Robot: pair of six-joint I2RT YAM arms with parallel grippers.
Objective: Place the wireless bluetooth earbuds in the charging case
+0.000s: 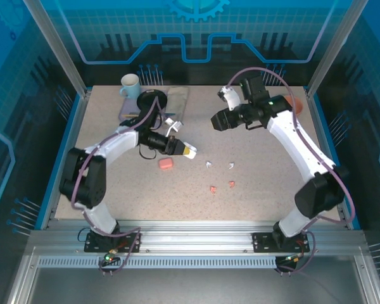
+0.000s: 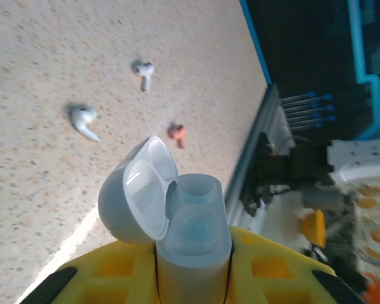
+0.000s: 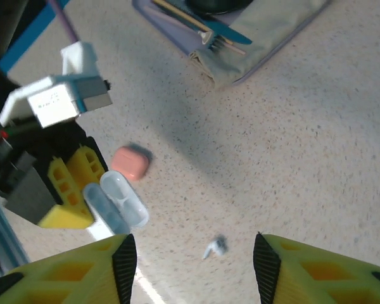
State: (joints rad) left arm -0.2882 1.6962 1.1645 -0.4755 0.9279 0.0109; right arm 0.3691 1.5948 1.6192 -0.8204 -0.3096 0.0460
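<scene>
Clamped tight in the left gripper (image 2: 193,269): a white case (image 2: 193,221), lid (image 2: 139,193) flipped open to the left of the yellow fingers (image 2: 266,266). Beyond those fingertips, loose on the table (image 2: 38,50) and well apart from the case: a white earbud (image 2: 83,119), a second white earbud (image 2: 144,71) and a pink earbud (image 2: 177,133). Right gripper (image 3: 193,263) spread open, nothing held. Framed between its fingers (image 3: 316,266), down on the table, one white earbud. Off to the left of them, a pink case (image 3: 130,163), just beside the left gripper's fingertips and not touching the white case.
</scene>
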